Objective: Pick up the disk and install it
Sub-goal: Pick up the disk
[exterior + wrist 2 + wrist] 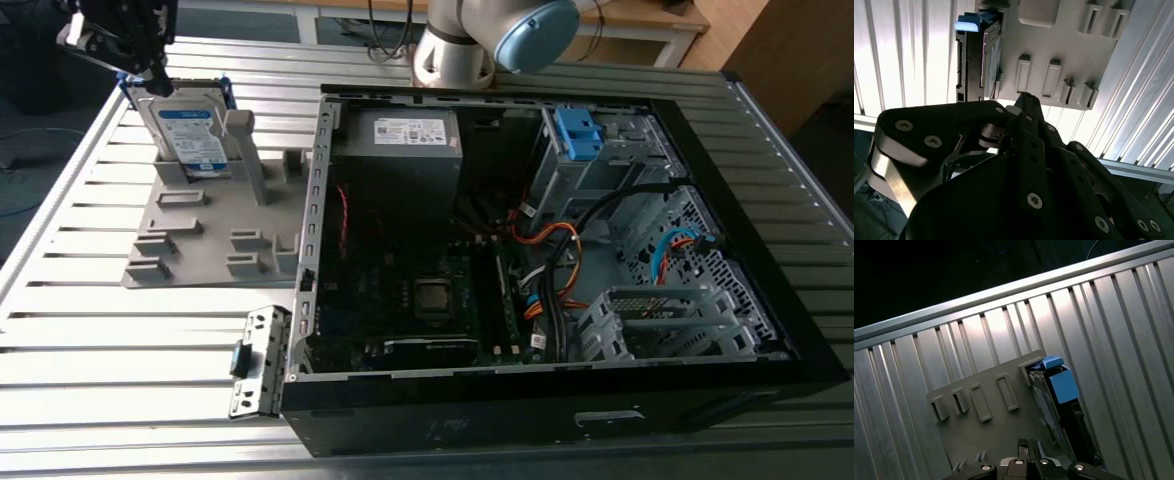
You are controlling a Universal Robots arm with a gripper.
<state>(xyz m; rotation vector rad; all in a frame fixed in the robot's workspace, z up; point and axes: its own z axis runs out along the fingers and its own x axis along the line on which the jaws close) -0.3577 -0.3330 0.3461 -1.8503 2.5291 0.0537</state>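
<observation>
End effector (144, 78) closed | at upright disk (187, 130) top edge | bare table (60, 215) alongside

The arm (487, 35), its grey-and-blue joint showing at the exterior view's top, is holding its black gripper (147, 78) high at that view's upper left, pointing down at a slight tilt.

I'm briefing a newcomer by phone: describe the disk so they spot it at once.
Find the open computer case; to the exterior view's left of it lies a grey plate. The disk stands on edge at the plate's far end. Its white-and-blue label and silver body set it apart from the bare blue bracket inside the case.
</observation>
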